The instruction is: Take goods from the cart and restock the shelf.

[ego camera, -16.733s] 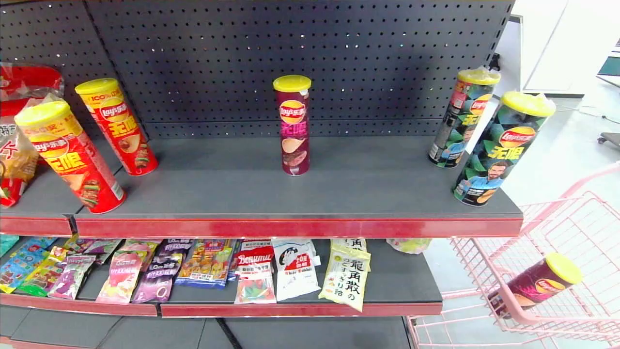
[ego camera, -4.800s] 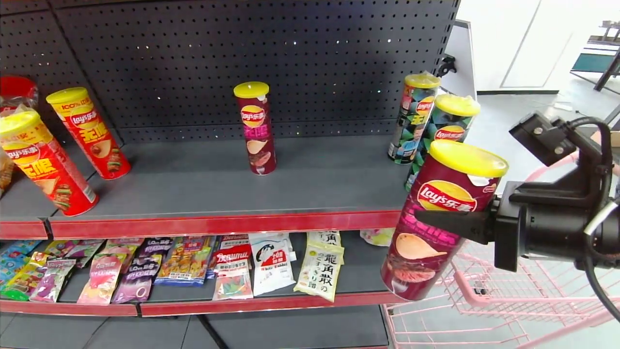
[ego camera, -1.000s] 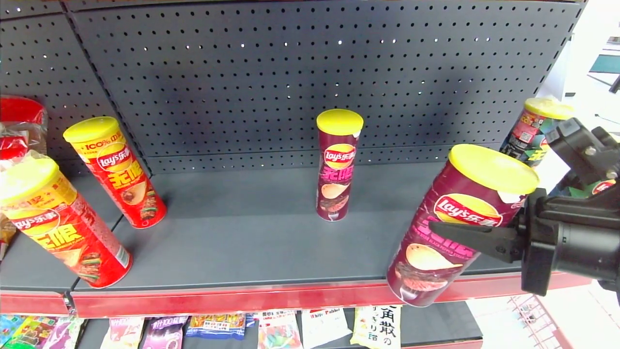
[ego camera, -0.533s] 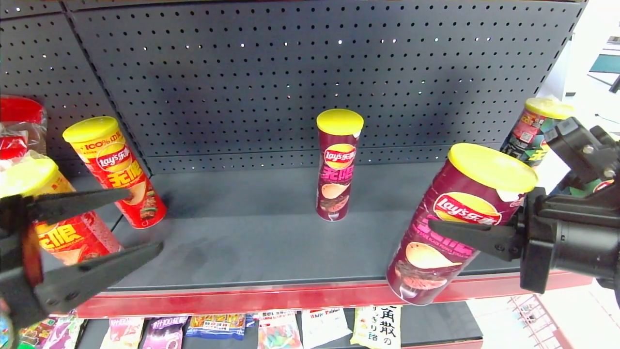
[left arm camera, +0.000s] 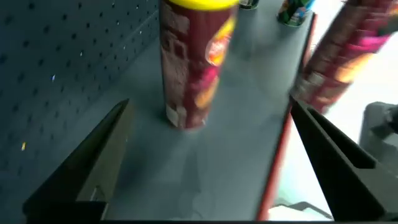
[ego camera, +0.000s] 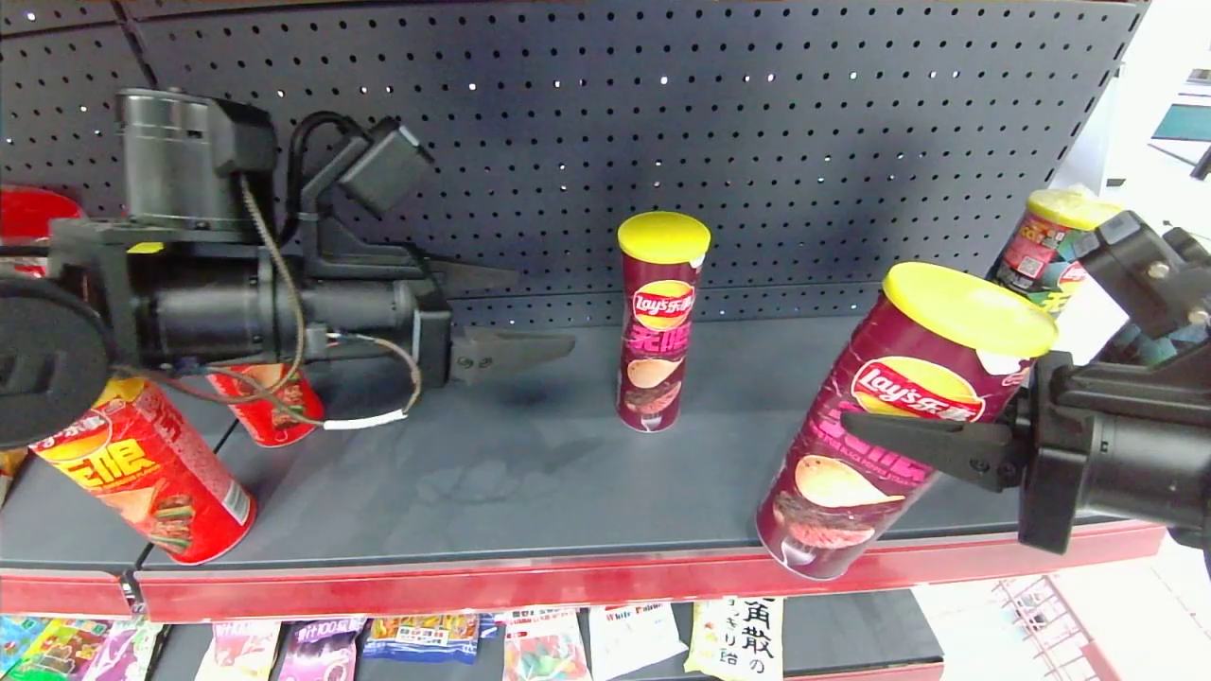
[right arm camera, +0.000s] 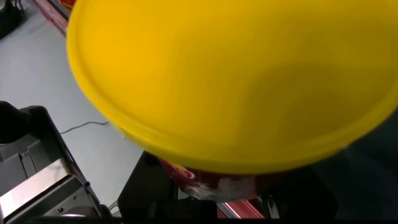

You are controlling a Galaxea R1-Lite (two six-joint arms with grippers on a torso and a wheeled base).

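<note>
Pincer status: right pincer (ego camera: 922,430) is pinching a tilted purple chip can (ego camera: 837,492), yellow lid up, held right of and in front of the upright purple can (ego camera: 658,331) standing on the shelf (ego camera: 492,482). Can't tell if the held can's base touches the shelf. Left pincer (ego camera: 516,317) is spread wide with nothing in it, hovering just left of the upright purple can, fingers pointing toward it.

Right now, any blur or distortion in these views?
Left wrist view: motion blur smears the standing maroon cylindrical chip can. Right wrist view: yellow plastic lid of held maroon chip can too close, defocused. Head view: wide-angle distortion tilts the front red chip can.
</note>
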